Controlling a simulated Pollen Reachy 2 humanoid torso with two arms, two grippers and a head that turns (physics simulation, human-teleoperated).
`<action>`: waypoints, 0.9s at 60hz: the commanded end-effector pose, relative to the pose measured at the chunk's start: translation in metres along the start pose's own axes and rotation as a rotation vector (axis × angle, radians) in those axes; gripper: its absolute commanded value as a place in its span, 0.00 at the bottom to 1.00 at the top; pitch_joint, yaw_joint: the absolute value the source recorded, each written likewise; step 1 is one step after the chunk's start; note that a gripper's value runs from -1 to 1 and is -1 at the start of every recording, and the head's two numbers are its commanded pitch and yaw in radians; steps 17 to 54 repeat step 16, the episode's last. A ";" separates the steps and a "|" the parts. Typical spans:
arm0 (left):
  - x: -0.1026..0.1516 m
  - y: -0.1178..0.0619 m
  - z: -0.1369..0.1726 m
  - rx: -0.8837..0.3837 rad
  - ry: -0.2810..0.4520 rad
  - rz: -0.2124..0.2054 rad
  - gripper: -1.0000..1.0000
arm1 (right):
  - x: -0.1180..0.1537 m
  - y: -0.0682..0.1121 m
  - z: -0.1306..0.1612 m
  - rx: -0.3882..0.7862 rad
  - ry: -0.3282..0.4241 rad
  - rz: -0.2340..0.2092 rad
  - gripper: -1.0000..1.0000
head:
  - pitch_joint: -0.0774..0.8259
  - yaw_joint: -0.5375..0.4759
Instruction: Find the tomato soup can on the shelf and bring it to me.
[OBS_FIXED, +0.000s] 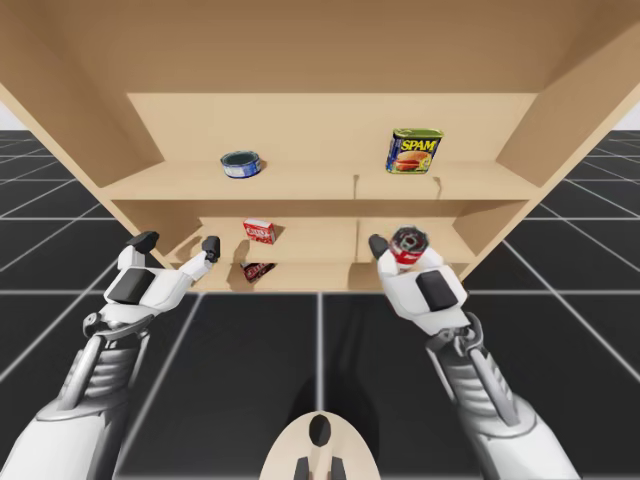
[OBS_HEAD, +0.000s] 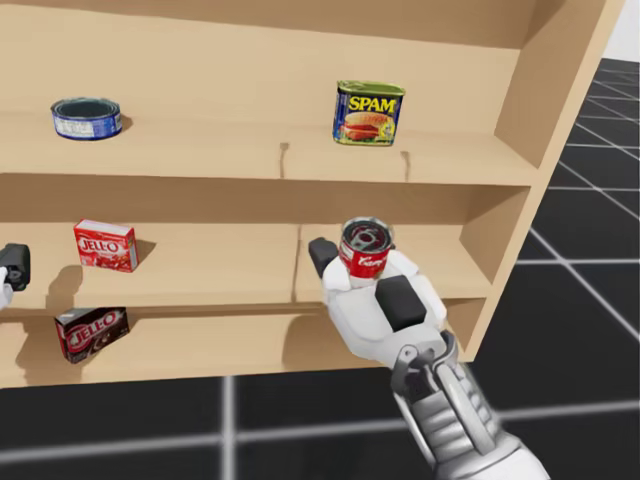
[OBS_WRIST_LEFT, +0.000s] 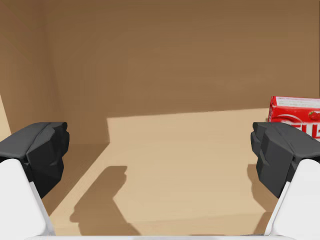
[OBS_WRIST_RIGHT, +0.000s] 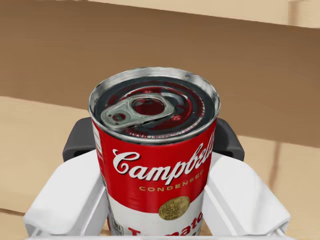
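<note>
Black gridded floor (OBS_FIXED: 250, 340) beneath a pale wooden shelf (OBS_FIXED: 300, 182) of three boards, open to the front. Nearest, at the right: right pincer (OBS_FIXED: 404, 256) clamped on the tomato soup can (OBS_WRIST_RIGHT: 155, 165), a dark finger pressed to each side of the red-and-white label. Can upright, pull-tab lid facing up, at the front of the middle board in the shelf's right half; impossible to tell whether resting on the wood or lifted just clear of it. White hand and ribbed forearm reaching in from below. At the left, about level with it: left pincer (OBS_WRIST_LEFT: 161, 155) spread wide, nothing between the two dark fingers, aimed into the left end of the middle board, shadow of the fingers thrown on the wood ahead. Further in on that board, ahead of the left pincer and off to one finger's side: small red box (OBS_HEAD: 104, 245), standing, not touched. Directly under it on the lowest board: dark box (OBS_HEAD: 90, 331), set at a slight tilt. Farthest, on the top board: low round blue can (OBS_HEAD: 87, 117) toward the left, blue-and-yellow rectangular can (OBS_HEAD: 368, 112) toward the right, well apart, both upright before the plain back panel.
</note>
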 end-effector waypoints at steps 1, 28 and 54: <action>0.000 0.000 0.000 -0.002 0.000 0.000 0.00 | 0.014 -0.005 0.058 0.011 -0.029 0.040 1.00 | 0.55 0.34; 0.000 -0.001 0.000 -0.001 -0.005 -0.003 0.00 | -0.029 -0.044 0.109 -0.054 0.098 0.086 1.00 | 0.55 0.34; 0.000 -0.001 0.000 -0.001 -0.005 -0.003 0.00 | -0.029 -0.044 0.109 -0.054 0.098 0.086 1.00 | 0.55 0.34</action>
